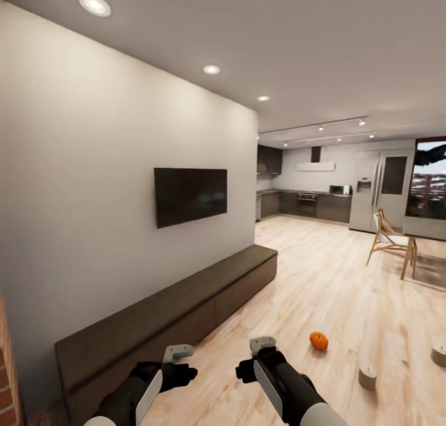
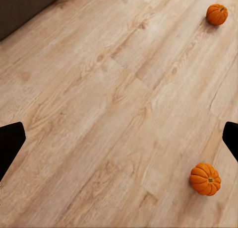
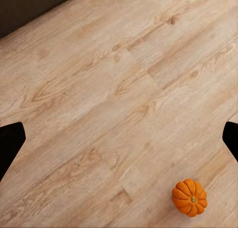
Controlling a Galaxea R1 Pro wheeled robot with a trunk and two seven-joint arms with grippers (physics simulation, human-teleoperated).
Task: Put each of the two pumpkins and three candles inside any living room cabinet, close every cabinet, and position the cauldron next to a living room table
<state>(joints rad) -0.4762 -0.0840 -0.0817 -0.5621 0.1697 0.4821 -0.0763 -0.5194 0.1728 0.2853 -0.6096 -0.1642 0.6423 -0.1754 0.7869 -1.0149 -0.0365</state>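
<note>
Along the white wall, the long dark-brown wood cabinet [image 1: 186, 302] stands closed. Two ribbed orange pumpkins [image 2: 205, 179] [image 2: 216, 14] and two cream cylinder candles [image 1: 367, 376] [image 1: 439, 354] lie loose on the floor, unstored. Left gripper [image 1: 178, 359] and right gripper [image 1: 262, 352]: spread wide, empty.
</note>
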